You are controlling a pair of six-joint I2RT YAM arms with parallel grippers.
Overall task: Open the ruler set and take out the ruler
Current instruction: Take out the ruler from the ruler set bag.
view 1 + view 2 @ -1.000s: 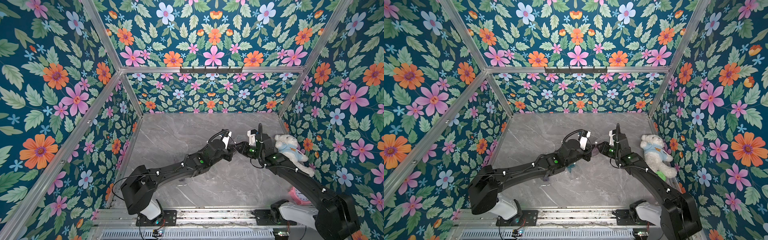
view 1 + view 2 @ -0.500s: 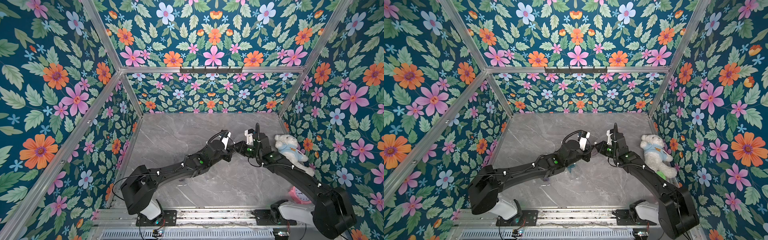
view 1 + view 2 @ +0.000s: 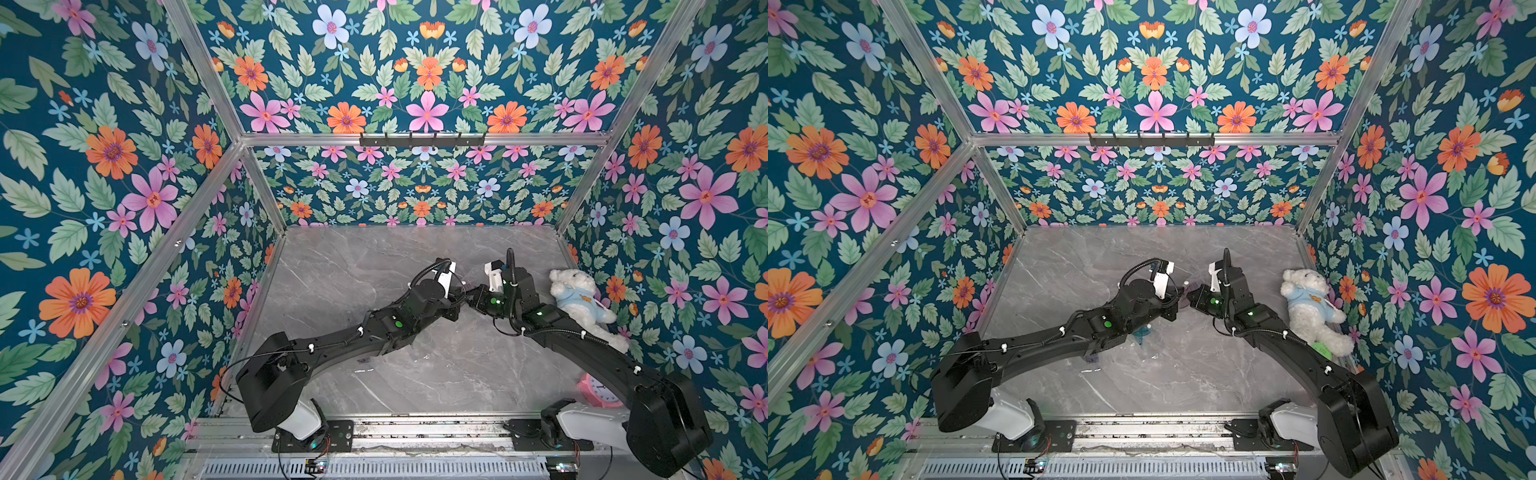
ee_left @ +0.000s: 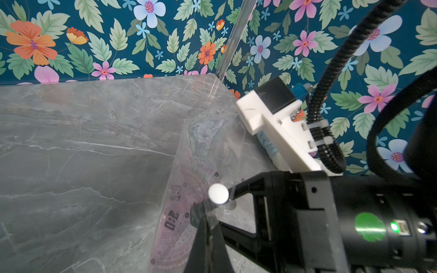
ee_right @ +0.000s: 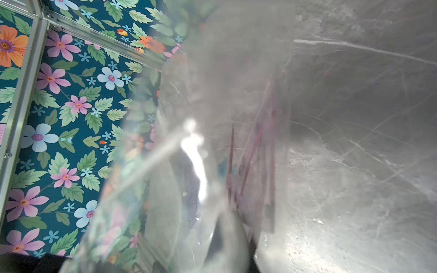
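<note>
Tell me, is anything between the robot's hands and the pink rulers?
Yes: the clear pouch wraps the pink rulers. The left hand and right hand both pinch the pouch from outside.

Left arm point(image 3: 374, 332), right arm point(image 3: 582, 345): matte black, chunky rounded links. White base housing point(image 3: 300, 419) under each, on black bolted plates point(image 3: 340, 432). Round green sticker point(image 4: 370, 227) by wrist, green LED point(image 4: 393, 227) beside it. Black ribbed conduit point(image 4: 327, 94) zip-tied to white camera mount point(image 4: 279, 125). Thin black cables, white clips along links. Right tool point(image 4: 230, 198): black, angular fingers.

The pouch point(image 4: 201, 153) is clear glossy plastic, the tabletop point(image 4: 82, 141) smooth marbled stone-look, the bear point(image 3: 575, 297) fluffy plush.
</note>
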